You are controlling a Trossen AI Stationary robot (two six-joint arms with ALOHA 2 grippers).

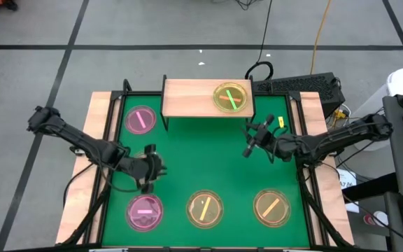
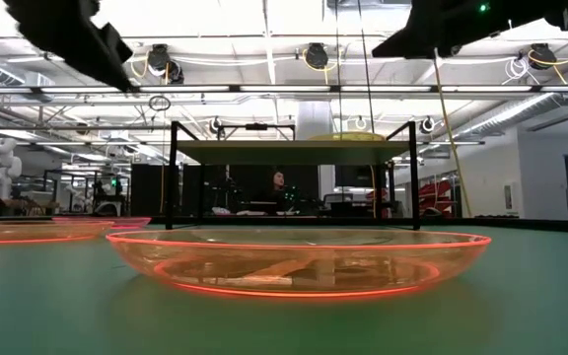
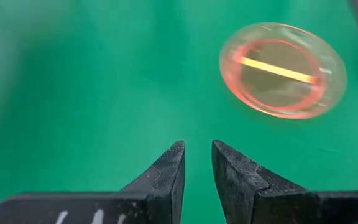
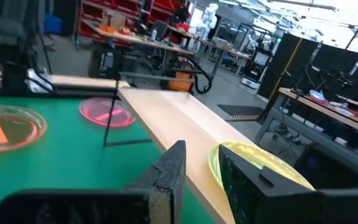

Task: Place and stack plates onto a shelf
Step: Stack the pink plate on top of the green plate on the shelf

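The light-wood shelf [image 1: 187,98] stands at the mat's far edge with a yellow-green plate [image 1: 231,97] lying flat on its right end. On the green mat lie a pink plate [image 1: 140,120] at the far left, another pink plate [image 1: 145,212] at the near left, and two amber plates [image 1: 205,208] [image 1: 271,207] along the near edge. My left gripper [image 3: 197,149] hovers over the mat beyond the near pink plate, narrowly open and empty, with an amber plate [image 3: 283,70] ahead of it. My right gripper [image 4: 201,162] hangs just in front of the shelf's right end, narrowly open and empty, clear of the plate on the shelf [image 4: 260,163].
The shelf's thin black legs [image 4: 110,115] stand on the mat below the board. Wooden table borders [image 1: 96,140] flank the green mat [image 1: 208,161]. Cables and a dark box [image 1: 306,87] lie behind the table at the far right. Bare mat lies between the two grippers.
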